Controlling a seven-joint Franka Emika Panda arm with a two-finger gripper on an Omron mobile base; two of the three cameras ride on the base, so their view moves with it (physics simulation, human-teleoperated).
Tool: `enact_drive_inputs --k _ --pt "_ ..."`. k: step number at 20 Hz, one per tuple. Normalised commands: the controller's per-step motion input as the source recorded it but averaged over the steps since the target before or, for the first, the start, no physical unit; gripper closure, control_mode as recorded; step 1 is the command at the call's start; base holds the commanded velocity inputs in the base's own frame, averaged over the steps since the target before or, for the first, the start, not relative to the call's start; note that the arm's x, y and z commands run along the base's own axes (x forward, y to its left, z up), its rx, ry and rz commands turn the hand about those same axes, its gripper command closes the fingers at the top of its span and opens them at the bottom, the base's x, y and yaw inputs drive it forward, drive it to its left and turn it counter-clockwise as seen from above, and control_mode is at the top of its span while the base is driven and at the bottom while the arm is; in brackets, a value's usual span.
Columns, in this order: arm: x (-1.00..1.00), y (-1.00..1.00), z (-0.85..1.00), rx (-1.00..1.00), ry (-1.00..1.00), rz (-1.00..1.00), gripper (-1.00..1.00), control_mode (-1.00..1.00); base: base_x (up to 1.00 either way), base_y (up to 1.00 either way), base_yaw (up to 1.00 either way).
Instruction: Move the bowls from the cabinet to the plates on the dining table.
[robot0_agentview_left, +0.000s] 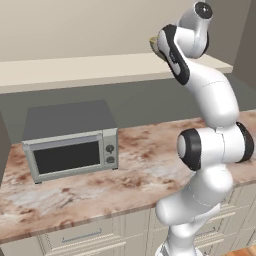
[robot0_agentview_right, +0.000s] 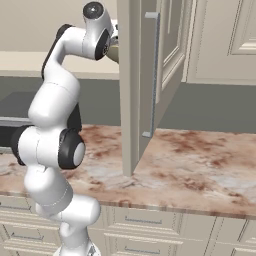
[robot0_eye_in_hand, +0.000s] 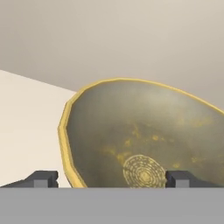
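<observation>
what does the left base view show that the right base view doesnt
Left base view alone: the whole of a grey toaster oven on the counter and the long beige cabinet shelf.
Right base view alone: the open cabinet door with its grey bar handle, and a shut door beyond it.
Both: the white arm reaching up to the olive-tan bowl, and the marbled countertop.

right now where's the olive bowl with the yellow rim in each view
left base view: the olive bowl peeks out at top centre, above the cabinet shelf behind the arm's wrist.
right base view: a sliver of it at top, between the wrist and the open cabinet door.
hand view: large, centre-right, between the open end effector tips.
shared landmark: the cabinet shelf.
</observation>
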Motion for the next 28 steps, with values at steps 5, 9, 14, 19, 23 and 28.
enact_drive_inputs --k 5,9,14,19,23,28 --pt "0.00 0.00 0.00 0.00 0.00 0.00 1.00 -1.00 0.00 0.00 0.00" --pt "0.00 0.00 0.00 0.00 0.00 0.00 1.00 -1.00 0.00 0.00 0.00" --pt "-0.12 0.00 0.00 0.00 -0.03 0.00 1.00 -1.00 0.00 0.00 0.00" --pt "-0.63 0.10 0.09 0.00 -0.22 0.03 1.00 -1.00 0.00 0.00 0.00" --pt "-0.69 0.04 0.00 -0.01 -0.25 0.02 1.00 -1.00 0.00 0.00 0.00" --pt "-0.97 0.04 0.00 0.00 -0.12 0.03 1.00 -1.00 0.00 0.00 0.00"
